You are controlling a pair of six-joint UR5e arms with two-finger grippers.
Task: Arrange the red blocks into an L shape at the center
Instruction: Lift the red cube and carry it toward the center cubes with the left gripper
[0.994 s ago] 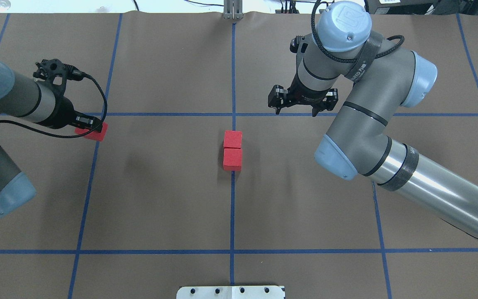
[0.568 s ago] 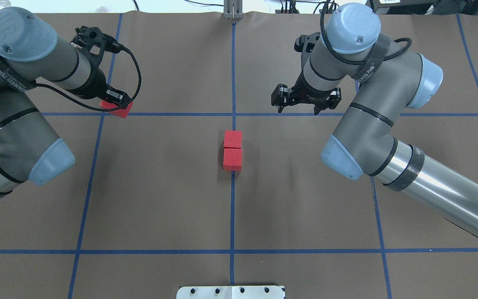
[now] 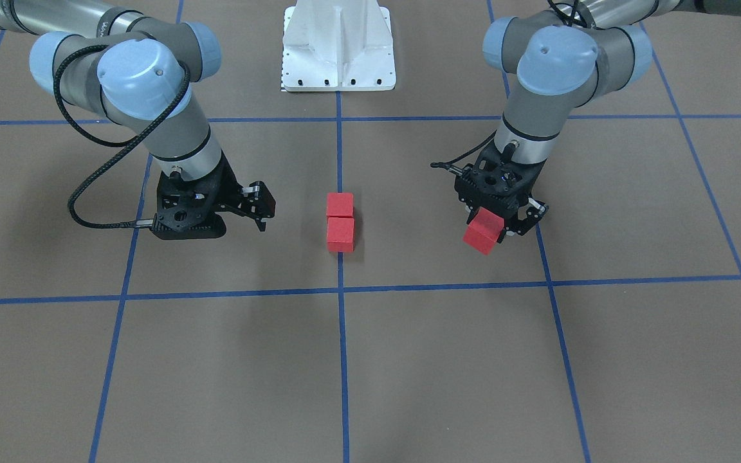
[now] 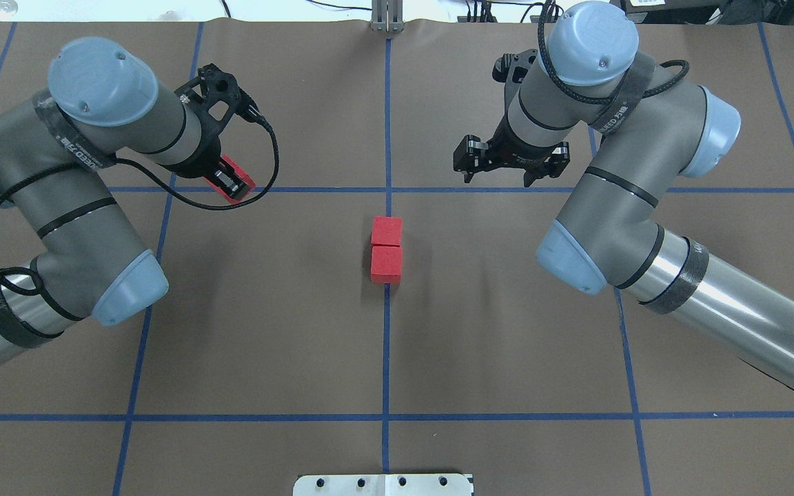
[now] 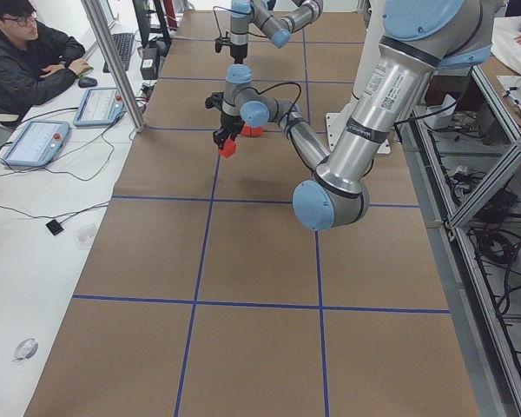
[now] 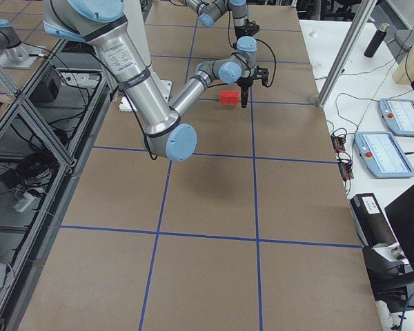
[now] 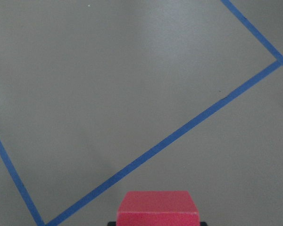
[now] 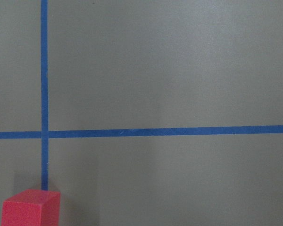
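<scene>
Left claw: left gripper (image 4: 229,181) clenched on the third red block (image 3: 484,231), held off the floor at 10 o'clock from the pair, seen from overhead.
Placed pair: two red blocks (image 4: 387,264), touching end to end, on the blue tape line (image 4: 387,331) at the center (image 4: 424,248).
Right claw: right gripper (image 4: 498,176) released, empty, at 2 o'clock.
Risk: the held block looks turned off the grid. Setting it down could nudge the pair or leave a crooked L.
</scene>
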